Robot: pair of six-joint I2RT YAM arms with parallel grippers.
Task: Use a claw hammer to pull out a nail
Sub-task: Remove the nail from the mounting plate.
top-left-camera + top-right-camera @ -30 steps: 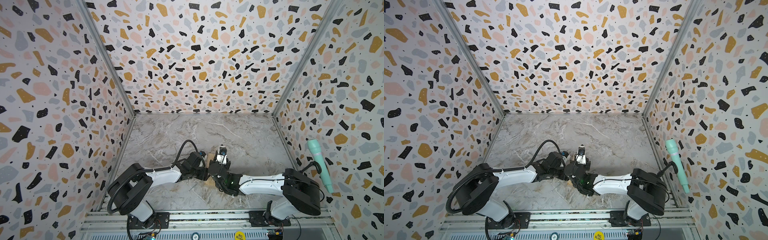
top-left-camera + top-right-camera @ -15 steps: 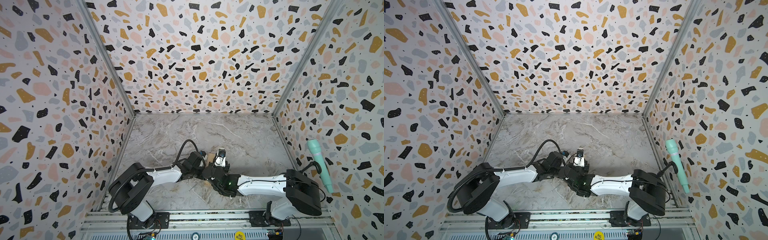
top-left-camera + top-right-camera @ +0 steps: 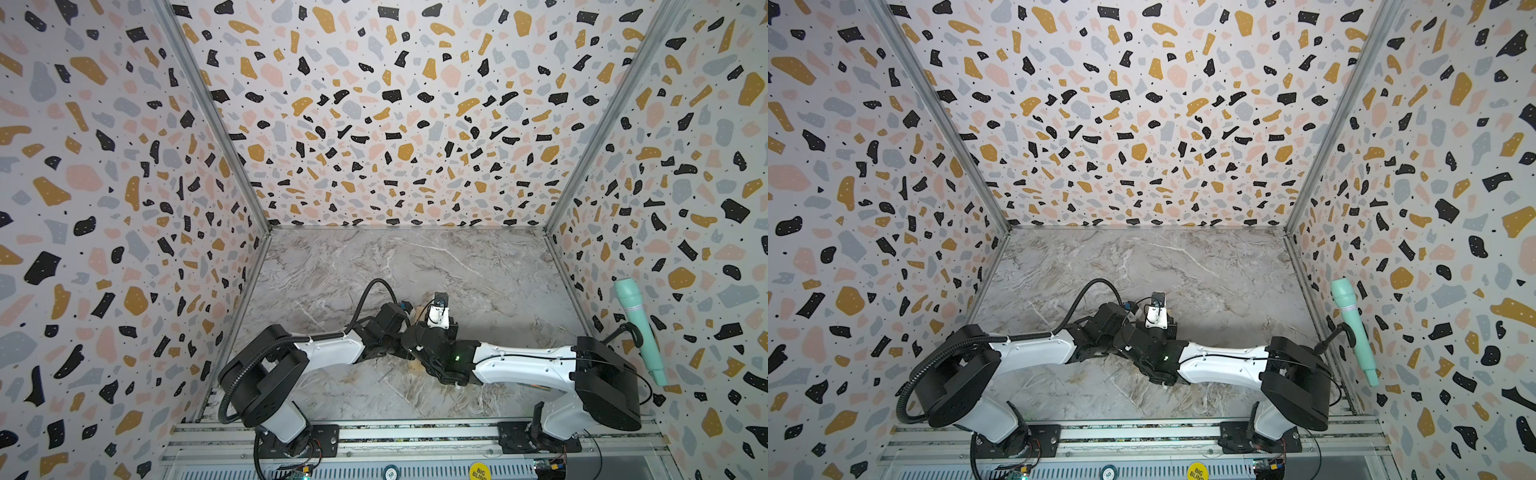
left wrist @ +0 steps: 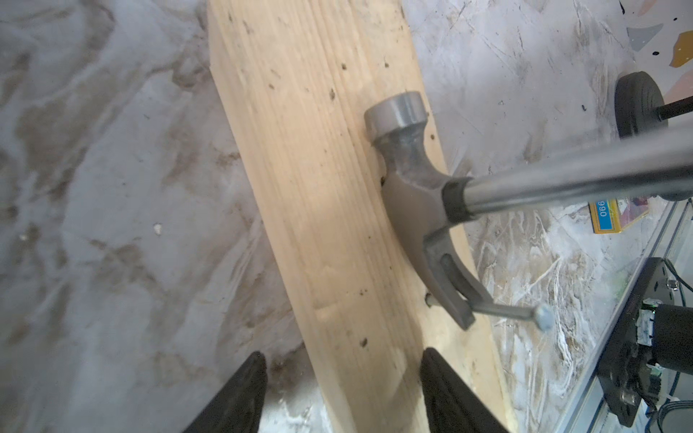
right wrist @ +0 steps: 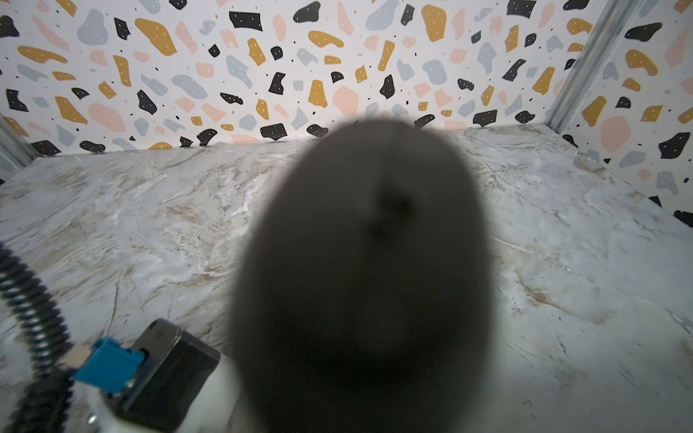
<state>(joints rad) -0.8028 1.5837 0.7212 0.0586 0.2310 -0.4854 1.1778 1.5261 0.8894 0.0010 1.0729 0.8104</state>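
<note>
The right end effector's (image 3: 436,324) wrist has swung left, nearer the left arm (image 3: 324,353).

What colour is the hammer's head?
The hammer head is silvery grey, clearest in the left wrist view.

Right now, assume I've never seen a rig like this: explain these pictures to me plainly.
Two robot arms stand at the edge of a marble table inside speckled walls: left arm, right arm. Two pictures look down from overhead, nearly identical; two come from cameras on the wrists. A wooden plank lies on the table. The right arm's jaws are shut on the claw hammer; its dark handle end blocks that wrist's view. The claw hooks a nail. The left arm's jaws stand open at the plank.
</note>
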